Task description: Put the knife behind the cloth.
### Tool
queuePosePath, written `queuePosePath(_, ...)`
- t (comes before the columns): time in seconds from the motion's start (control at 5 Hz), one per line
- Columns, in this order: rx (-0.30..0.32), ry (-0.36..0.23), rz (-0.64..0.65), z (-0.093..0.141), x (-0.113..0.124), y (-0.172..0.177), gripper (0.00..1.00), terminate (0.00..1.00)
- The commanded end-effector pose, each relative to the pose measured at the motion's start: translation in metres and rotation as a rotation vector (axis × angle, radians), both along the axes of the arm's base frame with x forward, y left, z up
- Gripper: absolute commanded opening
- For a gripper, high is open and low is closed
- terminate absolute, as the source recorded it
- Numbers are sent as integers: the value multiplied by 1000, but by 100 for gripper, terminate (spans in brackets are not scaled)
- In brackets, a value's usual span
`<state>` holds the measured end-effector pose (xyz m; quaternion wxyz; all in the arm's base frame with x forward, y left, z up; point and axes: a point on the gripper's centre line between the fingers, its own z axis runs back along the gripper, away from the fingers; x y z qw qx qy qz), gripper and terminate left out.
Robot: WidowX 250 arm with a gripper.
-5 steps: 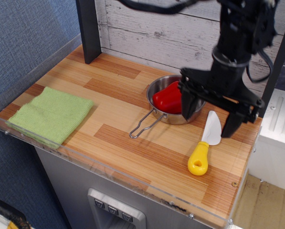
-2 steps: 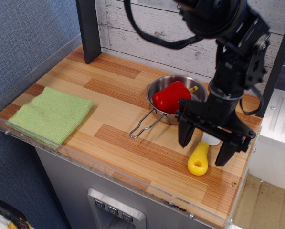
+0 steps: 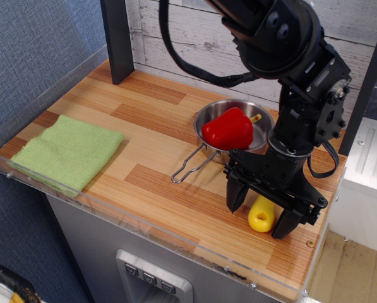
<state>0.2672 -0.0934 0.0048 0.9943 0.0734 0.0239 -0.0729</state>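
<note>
The knife [image 3: 262,216] lies at the table's front right; only the end of its yellow handle with the hole shows, and the white blade is hidden under the arm. My gripper [image 3: 259,214] is open, low over the handle, with one finger [image 3: 234,196] on its left and the other finger [image 3: 287,221] on its right. I cannot tell whether the fingers touch it. The light-green cloth [image 3: 67,151] lies flat at the table's front left, far from the gripper.
A steel pan [image 3: 261,134] with a red pepper [image 3: 227,128] in it stands behind the gripper, its wire handle [image 3: 189,167] pointing front left. A dark post [image 3: 117,39] stands at the back left. A clear plastic rim [image 3: 144,225] runs along the front edge.
My gripper has come down and toward the front, from beside the pan to straddling the knife's handle. The blade is now covered. The knife, pan and cloth have not moved.
</note>
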Motion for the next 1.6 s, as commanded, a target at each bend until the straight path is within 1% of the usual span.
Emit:
queuePosePath(0.0,39,-13,-27,-2,-10,3,0,0)
queuePosePath(0.2,38,-42,-32,12,-8,6,0,0)
queuePosePath(0.4,5,-72,-66,50,0,13,0,0)
queuePosePath(0.6,-99,-91,-79,96,10,35,0,0)
queuePosePath(0.8,-141,-156,-49,130,16,64,0,0)
queuePosePath(1.0,-176,-175,39,145,25,116,0,0)
queuePosePath(1.2,-180,-153,114,131,31,166,0,0)
queuePosePath(1.4,-148,-100,130,106,41,194,0,0)
